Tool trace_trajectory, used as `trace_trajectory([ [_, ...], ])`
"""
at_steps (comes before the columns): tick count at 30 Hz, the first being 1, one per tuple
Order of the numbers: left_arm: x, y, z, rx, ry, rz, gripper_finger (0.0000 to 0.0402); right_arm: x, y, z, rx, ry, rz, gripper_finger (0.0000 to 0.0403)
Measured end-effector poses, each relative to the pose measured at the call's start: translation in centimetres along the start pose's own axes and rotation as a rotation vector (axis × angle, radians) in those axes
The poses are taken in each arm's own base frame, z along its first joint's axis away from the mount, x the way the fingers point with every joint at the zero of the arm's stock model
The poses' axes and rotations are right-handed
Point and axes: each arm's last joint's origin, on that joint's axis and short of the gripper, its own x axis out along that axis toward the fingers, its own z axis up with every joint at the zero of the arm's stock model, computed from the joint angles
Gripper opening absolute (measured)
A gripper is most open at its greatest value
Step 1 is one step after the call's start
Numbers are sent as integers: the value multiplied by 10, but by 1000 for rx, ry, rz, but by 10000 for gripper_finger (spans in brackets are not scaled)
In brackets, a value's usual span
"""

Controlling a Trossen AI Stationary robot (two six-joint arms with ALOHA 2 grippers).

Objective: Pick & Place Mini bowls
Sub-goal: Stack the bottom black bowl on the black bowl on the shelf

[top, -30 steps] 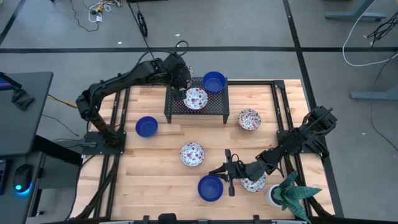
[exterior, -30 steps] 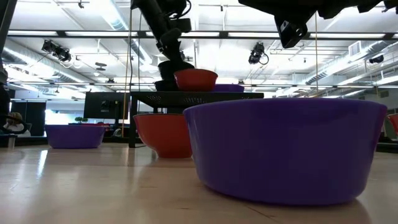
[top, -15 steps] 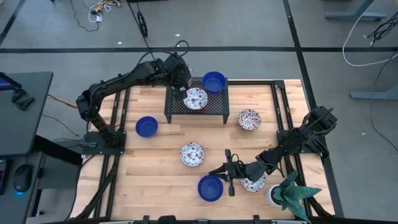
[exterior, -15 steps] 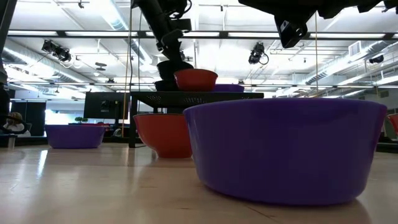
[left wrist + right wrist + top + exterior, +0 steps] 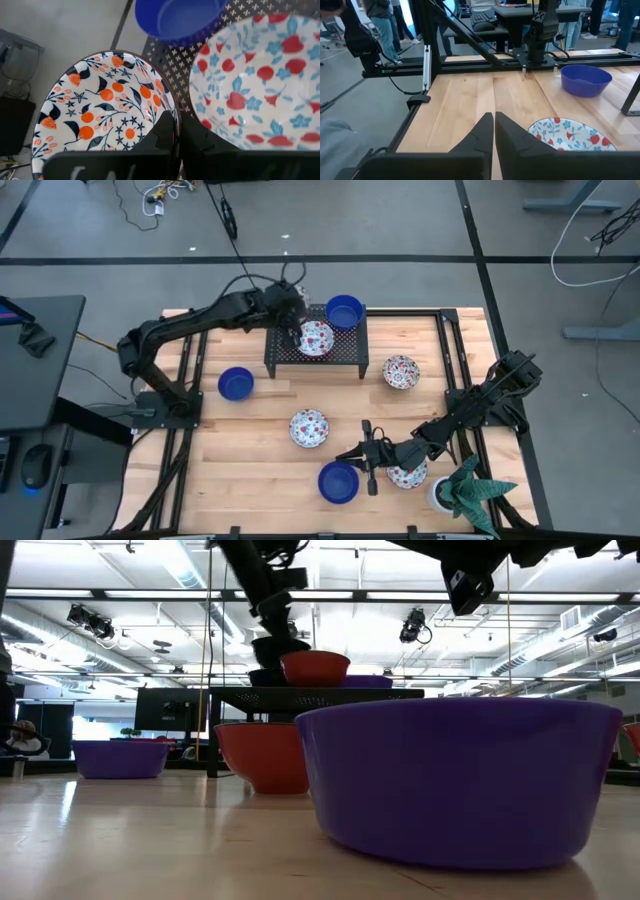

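The orange-flowered bowl (image 5: 100, 105) is hanging from the left claw (image 5: 176, 130), whose two fingers are pinching its rim, one inside and one outside. The bowl is sitting off to the claw's outer side, past the edge of the black rack (image 5: 175, 60), not over the mesh. On the claw's other side, just beside it, a red-and-blue bowl (image 5: 260, 85) is resting on the rack, and ahead of the claw a cobalt bowl (image 5: 175, 17) is resting there too.

Compared with half a second ago, the left arm is lying flatter and more stretched out, and its claw has slid a little along the rack's left edge. I'm reading that as the carry still being under way: the bowl is not yet placed, and free mesh beside the claw looks scarce.

Farther off, the right claw (image 5: 493, 135) is waiting well above the table with its fingers together and empty, a floral bowl (image 5: 570, 135) just ahead of it. Loose bowls are still lying on the table (image 5: 260, 450): blue ones (image 5: 236, 383) (image 5: 339, 481) and floral ones (image 5: 309, 427) (image 5: 401, 372)
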Motion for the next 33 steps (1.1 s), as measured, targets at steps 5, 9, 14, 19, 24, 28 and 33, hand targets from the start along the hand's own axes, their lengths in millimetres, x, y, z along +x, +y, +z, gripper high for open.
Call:
trace_trajectory([
  [5,-10,-3,-21,-19,-85,33,13,0,0,3,-21,-25,3,20],
  [9,-15,1,-23,-21,-131,37,13,0,0,6,-45,-52,5,20],
  [14,-9,3,-24,-19,-127,18,13,0,0,8,-66,-74,4,20],
  [19,-5,10,-27,-32,-134,-9,13,1,-1,8,-67,-75,2,20],
  [24,-2,12,-27,-30,-145,-15,13,1,-1,8,-68,-75,2,20],
  [28,9,9,-27,-15,-132,-36,13,1,-1,8,-68,-75,2,20],
  [33,23,6,-27,-4,-98,-29,13,1,-1,8,-68,-75,2,20],
])
